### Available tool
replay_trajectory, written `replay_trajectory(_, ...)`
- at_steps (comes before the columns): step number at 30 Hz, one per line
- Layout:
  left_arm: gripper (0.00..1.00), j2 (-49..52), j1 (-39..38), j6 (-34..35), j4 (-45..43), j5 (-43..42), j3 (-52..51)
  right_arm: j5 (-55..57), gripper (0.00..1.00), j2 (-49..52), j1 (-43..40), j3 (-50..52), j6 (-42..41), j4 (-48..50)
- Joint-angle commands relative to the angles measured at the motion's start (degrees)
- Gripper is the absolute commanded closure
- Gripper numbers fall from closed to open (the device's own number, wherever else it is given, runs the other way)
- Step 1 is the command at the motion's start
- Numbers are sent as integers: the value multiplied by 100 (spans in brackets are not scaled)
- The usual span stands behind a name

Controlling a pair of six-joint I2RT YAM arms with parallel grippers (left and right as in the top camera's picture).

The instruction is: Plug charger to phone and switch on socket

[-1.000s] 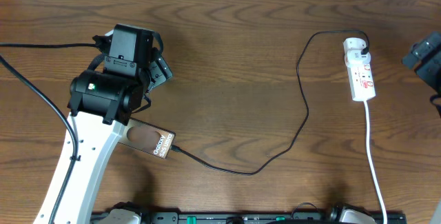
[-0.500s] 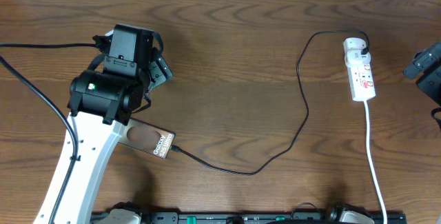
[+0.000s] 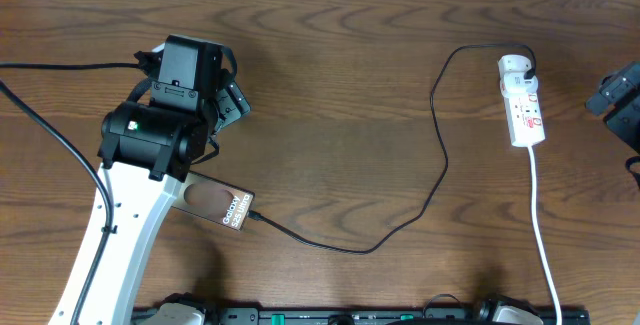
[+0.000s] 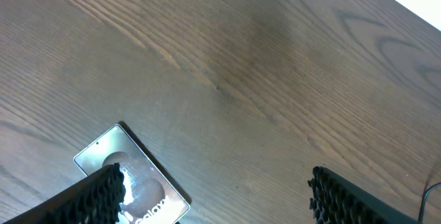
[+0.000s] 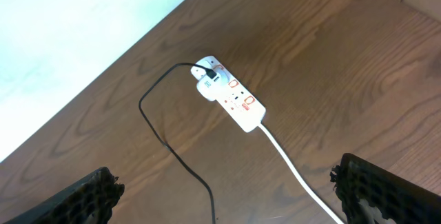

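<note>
The phone lies flat at the front left, its "Galaxy" face up, partly under my left arm; it also shows in the left wrist view. The charger cable runs from the phone's right end across the table to the socket, a white power strip at the far right. The plug tip sits at the phone's edge. My left gripper is open above the table just beyond the phone. My right gripper is open, high above the socket and its cable.
The strip's white cord runs toward the front edge. A thick black robot cable crosses the left side. The right arm's body sits at the right edge. Bare wood lies between phone and socket.
The right arm has drawn slightly toward the front edge in the overhead view. The left arm, phone and cable have not moved.
</note>
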State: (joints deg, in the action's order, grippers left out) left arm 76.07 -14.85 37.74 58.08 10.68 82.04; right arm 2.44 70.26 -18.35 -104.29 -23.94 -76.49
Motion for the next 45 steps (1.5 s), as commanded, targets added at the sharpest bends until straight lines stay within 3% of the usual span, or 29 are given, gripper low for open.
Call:
replay_trajectory(1,15,28,-11,70,15,94,70,85,1,-13,44,-7,-87,-9)
replay_trajectory(11,15,-13,-7,-232,175,205,9,85,1,-13,44,-7,-87,-9)
replay_trajectory(16,15,-752,-7,-229,-55,702,-723,85,1,-13,44,-7,-87,-9)
replay_trajectory(20,15,-1917,-7,-232,-1325,745,-2002,85,1,-13,44,-7,-87,-9)
replay_trajectory(27,15,-4325,210,-234,-4798,737,-4959,85,1,-13,44,-7,-87,-9)
replay_trajectory(31,15,-5224,450,-260,-6181,730,-6203,85,1,-13,44,-7,-87,-9)
replay_trajectory(37,15,-6133,1064,-990,-7047,13,-7263,85,1,-13,44,-7,-87,-9)
replay_trajectory(45,15,-6966,1596,-2197,-6872,-822,-7558,85,1,-13,44,-7,-87,-9)
